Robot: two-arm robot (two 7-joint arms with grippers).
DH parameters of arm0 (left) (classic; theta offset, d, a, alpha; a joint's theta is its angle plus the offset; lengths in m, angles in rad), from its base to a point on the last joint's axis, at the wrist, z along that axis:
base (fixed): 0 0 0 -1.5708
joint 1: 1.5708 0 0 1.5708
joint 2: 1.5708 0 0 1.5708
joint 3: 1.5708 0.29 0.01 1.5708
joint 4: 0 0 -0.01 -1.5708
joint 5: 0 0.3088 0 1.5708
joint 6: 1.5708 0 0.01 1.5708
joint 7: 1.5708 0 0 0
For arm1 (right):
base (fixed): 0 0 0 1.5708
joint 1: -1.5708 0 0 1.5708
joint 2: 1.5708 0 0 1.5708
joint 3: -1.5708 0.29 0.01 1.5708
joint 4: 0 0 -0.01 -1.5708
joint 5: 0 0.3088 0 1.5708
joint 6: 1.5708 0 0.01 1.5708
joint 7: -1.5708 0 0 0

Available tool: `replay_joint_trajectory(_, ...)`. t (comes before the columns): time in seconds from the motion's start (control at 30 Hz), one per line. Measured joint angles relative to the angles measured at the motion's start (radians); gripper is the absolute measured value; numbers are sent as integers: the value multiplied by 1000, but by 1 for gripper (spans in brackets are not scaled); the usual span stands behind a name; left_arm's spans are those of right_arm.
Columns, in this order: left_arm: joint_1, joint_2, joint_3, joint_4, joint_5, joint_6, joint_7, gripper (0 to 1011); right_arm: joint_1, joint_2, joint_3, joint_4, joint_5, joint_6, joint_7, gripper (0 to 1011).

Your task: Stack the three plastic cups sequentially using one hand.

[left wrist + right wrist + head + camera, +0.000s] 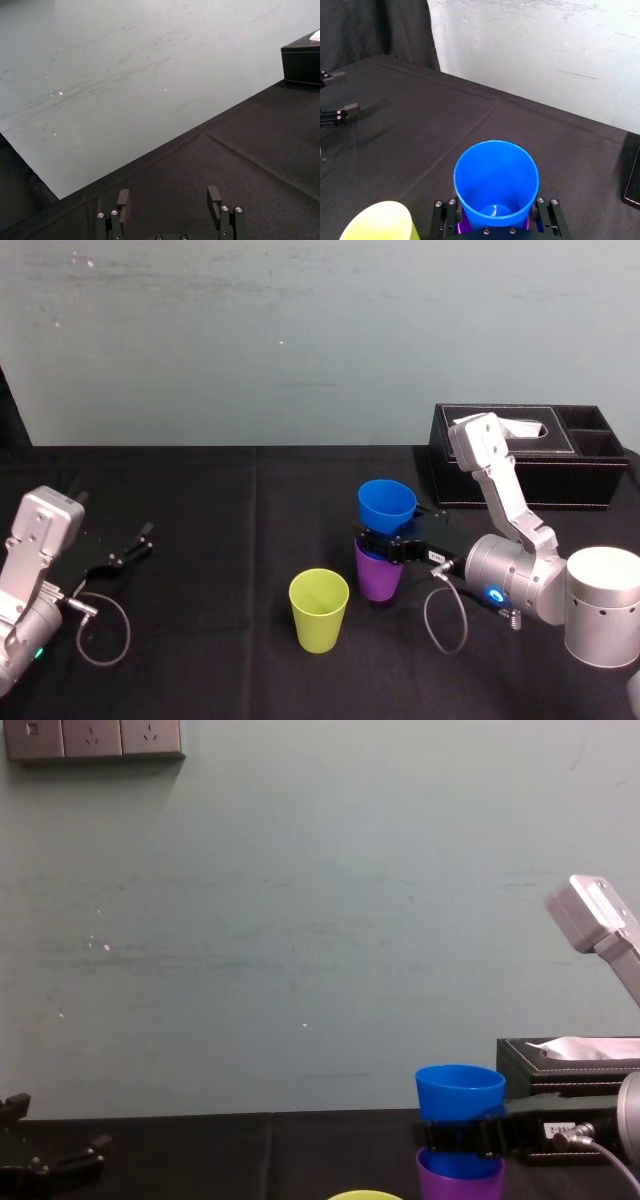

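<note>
Head view: right gripper [386, 541] grasps the blue cup [386, 505], nested in the purple cup [378, 576] near the tissue box [530, 458]. Yellow-green cup [319, 610] stands farther from the box; left gripper [128, 548] lies released, farthest off.

A blue tapered plastic cup [460, 1105] stands upright at lower right, clamped round its lower half by the black bar-like right gripper [460, 1138], with its base at the mouth of a purple plastic cup [460, 1182] directly beneath. The rim of a yellow-green plastic cup [365, 1196] peeks up just left of them. Behind sits a black tissue box [530, 1070]. At lower left the black left gripper [55, 1130] rests with fingers spread.
</note>
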Motion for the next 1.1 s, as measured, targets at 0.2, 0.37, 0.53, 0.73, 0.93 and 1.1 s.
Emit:
replay_joint_trajectory(0.2, 0, 0, 0, 0, 0, 0, 0, 1000, 0, 0, 0, 0, 0, 0, -1, 720)
replay_joint_trajectory(0.37, 0, 0, 0, 0, 0, 0, 0, 1000, 0, 0, 0, 0, 0, 0, -2, 726)
replay_joint_trajectory(0.53, 0, 0, 0, 0, 0, 0, 0, 1000, 1, 0, 1, 0, 0, 1, -2, 866)
replay_joint_trajectory(0.73, 0, 0, 0, 0, 0, 0, 0, 1000, 1, 0, 1, 0, 0, 1, -2, 1002)
replay_joint_trajectory(0.93, 0, 0, 0, 0, 0, 0, 0, 1000, 1, 0, 1, -1, -1, 1, -2, 1000)
replay_joint_trajectory(1.1, 0, 0, 0, 0, 0, 0, 0, 1000, 0, 0, 4, -6, 0, -4, -2, 1000)
